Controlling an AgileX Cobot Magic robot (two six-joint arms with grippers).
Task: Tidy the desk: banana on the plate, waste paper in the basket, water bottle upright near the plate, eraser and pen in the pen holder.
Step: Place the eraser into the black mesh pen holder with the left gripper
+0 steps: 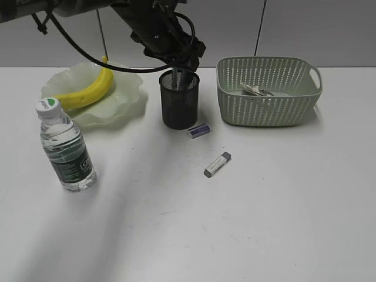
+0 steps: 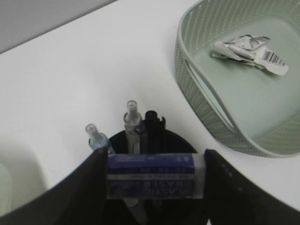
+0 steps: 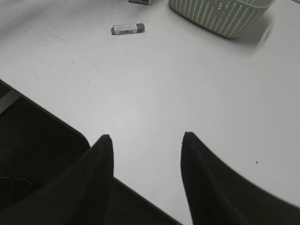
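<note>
Two erasers lie on the desk (image 1: 264,223): a blue eraser (image 1: 198,130) just beside the pen holder (image 1: 179,108) and a gray eraser (image 1: 217,164) a bit nearer to us. Our left claw (image 2: 152,180) grips a third one, the held eraser (image 2: 151,176), by its ends, right over the holder's mouth. Our right claw (image 3: 146,140) hangs spread wide with nothing in it, above bare desk.

We think the drop could go wrong. The held eraser lies flat and wide across the mouth, and the pens (image 2: 132,124) stick up just under it. It could land on them, sit on top, or tip out over the rim.

Only the left wrist view shows the grip; from outside, the arm hides it. That view also shows the paper (image 2: 248,51) lying in the basket (image 1: 267,94). Only the outside view shows the banana (image 1: 94,91) on the plate (image 1: 126,100) and the bottle (image 1: 64,150) standing up near it.
</note>
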